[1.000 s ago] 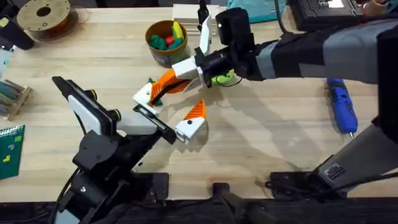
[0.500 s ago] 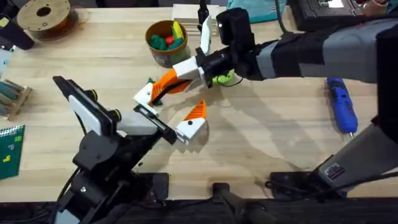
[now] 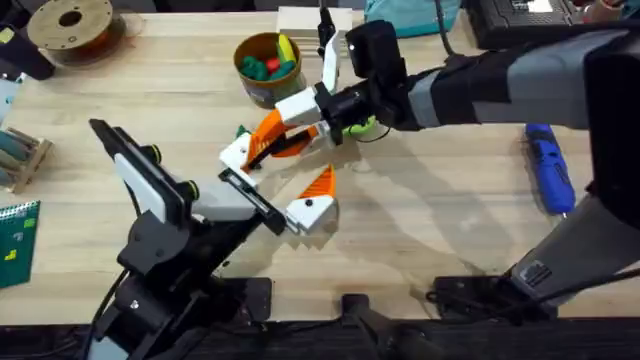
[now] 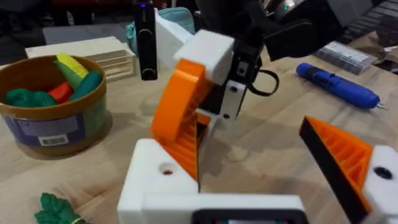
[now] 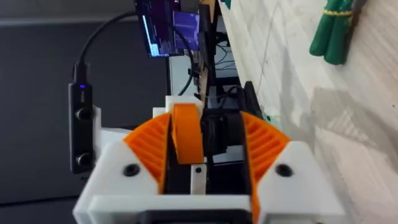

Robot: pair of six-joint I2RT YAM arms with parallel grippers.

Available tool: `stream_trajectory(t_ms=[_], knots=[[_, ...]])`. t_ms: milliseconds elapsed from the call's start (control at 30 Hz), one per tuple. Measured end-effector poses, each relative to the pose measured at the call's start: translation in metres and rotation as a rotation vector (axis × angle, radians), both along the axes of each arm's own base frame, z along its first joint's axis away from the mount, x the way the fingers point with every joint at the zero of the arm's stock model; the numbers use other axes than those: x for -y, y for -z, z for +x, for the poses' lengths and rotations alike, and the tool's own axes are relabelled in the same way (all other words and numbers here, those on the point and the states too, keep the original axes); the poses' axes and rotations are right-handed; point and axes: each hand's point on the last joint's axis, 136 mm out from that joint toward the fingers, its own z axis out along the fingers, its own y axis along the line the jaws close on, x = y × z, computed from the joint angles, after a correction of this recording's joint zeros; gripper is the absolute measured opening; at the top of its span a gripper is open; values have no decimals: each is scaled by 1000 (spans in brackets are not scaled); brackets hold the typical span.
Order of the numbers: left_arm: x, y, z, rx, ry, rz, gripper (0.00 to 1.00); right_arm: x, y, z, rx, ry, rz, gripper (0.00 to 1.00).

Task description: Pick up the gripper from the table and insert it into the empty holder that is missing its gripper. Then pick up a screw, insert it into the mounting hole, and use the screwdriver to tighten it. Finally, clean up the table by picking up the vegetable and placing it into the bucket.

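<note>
While your right gripper (image 3: pixel 300 125) clamps the orange gripper (image 4: pixel 180 115) against the white holder (image 4: pixel 158 180) on the left gripper (image 3: pixel 275 185), whose fingers stand wide, the screwdriver (image 3: pixel 548 170) lies well apart.

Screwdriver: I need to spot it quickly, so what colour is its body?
Bright blue screwdriver, clearest in the overhead view.

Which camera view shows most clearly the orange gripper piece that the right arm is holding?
The left wrist view: the gripper stands large and side-on, its base at the white holder. The right wrist view shows the gripper edge-on between the ribbed pads. Overhead, the gripper is small.
</note>
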Motion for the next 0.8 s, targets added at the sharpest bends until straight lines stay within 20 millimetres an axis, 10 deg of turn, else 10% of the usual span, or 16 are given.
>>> stream_trajectory(t_ms=[433, 800], knots=[[4, -1, -4, 8, 31, 5, 987, 9, -3, 11, 14, 18, 20, 843], [5, -1, -5, 8, 40, 4, 987, 37, -12, 61, 147, 166, 61, 871]])
